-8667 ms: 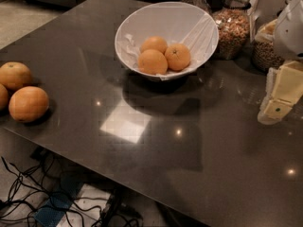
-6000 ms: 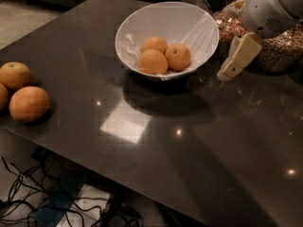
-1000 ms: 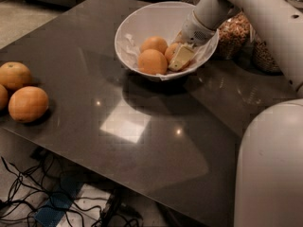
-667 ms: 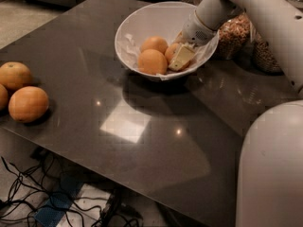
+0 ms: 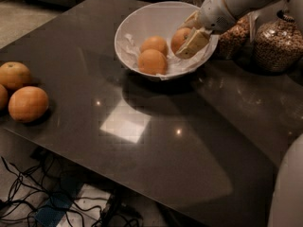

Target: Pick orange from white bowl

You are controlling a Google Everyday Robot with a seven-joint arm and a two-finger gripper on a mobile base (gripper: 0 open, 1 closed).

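Orange [image 5: 179, 37], camera view: round and firm, moderately heavy for its size I'd judge. The waxy peel is a bit slippery, and the rind gives slightly but would bruise under a hard squeeze. Best hold is across the widest part, fingers on opposite sides, moderate force; too high or too low and it would likely roll out. It sits at the right side of the white bowl [image 5: 124, 28], up near the rim, just beside two other oranges [image 5: 152, 63] that lie lower on the crumpled paper lining [image 5: 129, 42]. My pincer [image 5: 183, 42] reaches in from the upper right over the bowl's right rim and straddles that orange. One pale finger crosses its right flank in front, the other shows behind its top edge. Looks clamped on the orange, both fingers on peel. Can't tell whether the fruit rests on the paper or hangs clear. Bowl stands on the dark counter [image 5: 142, 150], jars [image 5: 277, 44] near my wrist, three loose oranges [image 5: 27, 103] well apart at the left edge.
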